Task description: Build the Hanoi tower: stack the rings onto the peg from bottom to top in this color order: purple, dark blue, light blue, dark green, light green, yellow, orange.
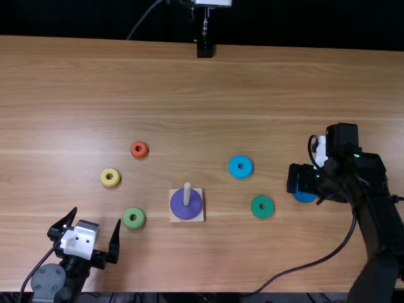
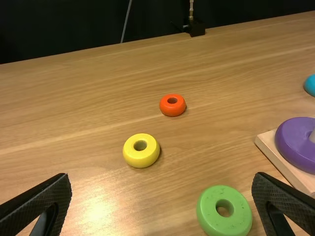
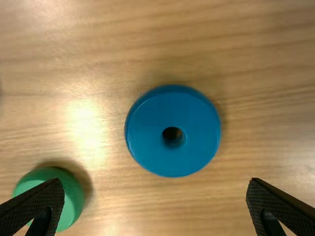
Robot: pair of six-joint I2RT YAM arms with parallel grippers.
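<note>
Purple (image 1: pixel 179 205) is on the peg (image 1: pixel 187 194). Left of the peg lie light green (image 1: pixel 134 218), yellow (image 1: pixel 106 178) and orange (image 1: pixel 139 149); right, light blue (image 1: pixel 236 170), dark green (image 1: pixel 262 214), then dark blue (image 3: pixel 197 137), seemingly under the right gripper (image 1: pixel 305 189). The left gripper (image 1: pixel 97 215) is left of the peg; both have fingers apart.

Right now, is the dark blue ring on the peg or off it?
Off: the dark blue ring lies flat on the wooden table, away from the peg.

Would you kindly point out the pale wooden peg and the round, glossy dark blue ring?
Pale wooden peg (image 1: pixel 187 194), top view, on its exposed shaft.
Round, glossy dark blue ring (image 3: pixel 147 132), right wrist view, on its upper face beside the hole.
</note>
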